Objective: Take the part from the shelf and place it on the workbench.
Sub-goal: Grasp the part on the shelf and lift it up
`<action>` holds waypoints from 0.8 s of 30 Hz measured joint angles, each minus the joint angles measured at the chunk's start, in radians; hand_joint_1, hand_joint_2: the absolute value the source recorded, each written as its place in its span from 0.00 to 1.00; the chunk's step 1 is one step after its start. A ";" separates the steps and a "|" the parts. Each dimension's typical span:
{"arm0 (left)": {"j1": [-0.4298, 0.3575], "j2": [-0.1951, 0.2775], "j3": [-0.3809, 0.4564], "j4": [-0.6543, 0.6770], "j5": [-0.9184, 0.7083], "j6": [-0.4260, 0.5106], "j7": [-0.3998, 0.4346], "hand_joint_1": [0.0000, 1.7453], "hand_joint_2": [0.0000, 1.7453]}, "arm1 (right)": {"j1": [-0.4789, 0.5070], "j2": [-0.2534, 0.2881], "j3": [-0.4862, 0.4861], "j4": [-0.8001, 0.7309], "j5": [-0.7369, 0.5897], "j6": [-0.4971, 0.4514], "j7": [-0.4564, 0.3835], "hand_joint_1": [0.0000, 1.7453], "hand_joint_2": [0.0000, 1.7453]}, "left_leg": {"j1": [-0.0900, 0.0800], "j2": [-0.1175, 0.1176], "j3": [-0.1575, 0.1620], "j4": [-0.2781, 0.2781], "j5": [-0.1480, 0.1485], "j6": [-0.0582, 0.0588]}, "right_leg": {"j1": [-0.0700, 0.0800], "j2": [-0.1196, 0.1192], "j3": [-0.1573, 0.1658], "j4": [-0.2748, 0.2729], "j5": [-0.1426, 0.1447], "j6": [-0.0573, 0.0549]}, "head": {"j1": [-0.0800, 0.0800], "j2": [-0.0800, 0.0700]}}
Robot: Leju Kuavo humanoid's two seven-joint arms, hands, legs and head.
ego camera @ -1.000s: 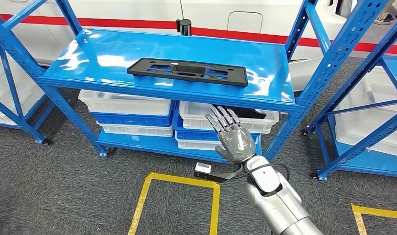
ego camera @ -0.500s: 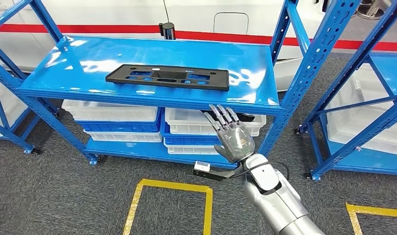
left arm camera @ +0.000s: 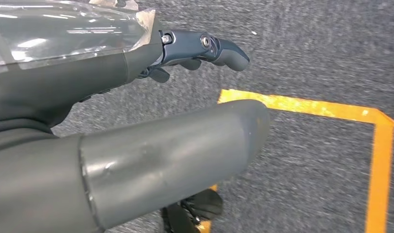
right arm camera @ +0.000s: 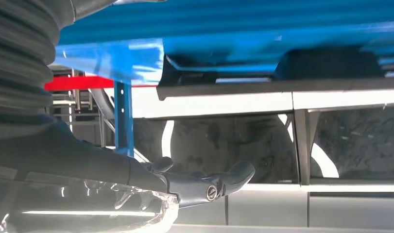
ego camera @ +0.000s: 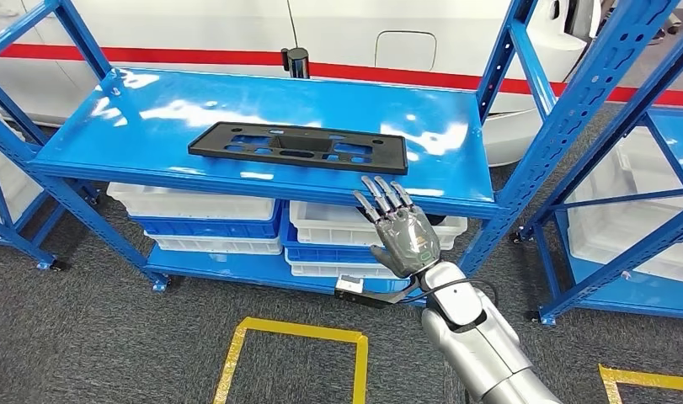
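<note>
R hand is hanging in front of the shelf edge, fingers apart and straight, palm turned away from the head cam, gripping nothing. The part, a flat black plate w/ cutouts, is lying flat on the shelf top, just above and to the left of the fingertips, not touching them. It's sitting lengthwise along the front edge, near the lip, prob. so a hand can reach it w/o going deep. Hand is sitting low, fingertips about level w/ the shelf lip; R wrist view is looking across the top of the blue deck at the plate and the car behind, so the hand is about level w/ the surface, at its front edge rather than over it. Judging by that, the reach isn't finished: hand needs to go up and over the lip, then left onto the plate's near end. Plate is thin and flat, so the grip will likely need fingers under the edge, or sliding it out past the lip first. L hand is hanging over the floor by a yellow tape line, fingers loose and apart, nothing in it.
</note>
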State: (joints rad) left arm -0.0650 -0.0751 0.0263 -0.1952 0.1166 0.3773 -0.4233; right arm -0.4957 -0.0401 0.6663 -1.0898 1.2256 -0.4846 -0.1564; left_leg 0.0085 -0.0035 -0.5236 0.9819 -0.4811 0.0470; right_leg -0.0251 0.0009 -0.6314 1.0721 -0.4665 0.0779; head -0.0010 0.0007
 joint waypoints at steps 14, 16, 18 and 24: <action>-0.001 0.002 0.000 0.000 -0.001 0.000 -0.003 0.00 0.00 | -0.040 0.031 0.002 -0.009 0.006 0.032 0.002 0.00 1.00 | 0.012 0.006 -0.165 0.185 -0.022 -0.051 | 0.006 0.005 0.083 -0.068 -0.008 -0.097 | -0.013 0.000; -0.003 0.003 0.000 0.000 -0.001 0.000 -0.002 0.00 0.00 | -0.045 0.037 0.002 -0.009 0.007 0.036 0.002 0.00 1.00 | 0.009 0.006 -0.128 0.073 0.037 -0.041 | 0.009 0.007 0.096 -0.068 -0.018 -0.090 | -0.013 0.000; -0.004 0.004 0.000 0.000 -0.002 -0.001 -0.002 0.00 0.00 | -0.051 0.045 0.004 -0.008 0.008 0.043 0.004 0.00 1.00 | 0.001 0.005 -0.114 0.037 0.034 -0.031 | 0.012 0.010 0.098 -0.070 -0.027 -0.079 | -0.012 0.000; -0.008 0.002 0.000 0.000 -0.001 -0.002 -0.002 0.00 0.00 | -0.061 0.069 0.011 -0.005 0.016 0.049 0.011 0.00 1.00 | 0.002 0.004 -0.068 0.007 0.056 0.004 | 0.018 0.006 0.017 0.088 -0.095 -0.068 | -0.007 0.000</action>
State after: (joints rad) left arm -0.0733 -0.0729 0.0263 -0.1949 0.1152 0.3750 -0.4250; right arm -0.5564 0.0294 0.6772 -1.0948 1.2414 -0.4351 -0.1450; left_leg 0.0104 0.0002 -0.5913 0.9886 -0.4251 0.0509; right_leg -0.0066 0.0073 -0.6140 1.1602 -0.5616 0.0100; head -0.0085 0.0008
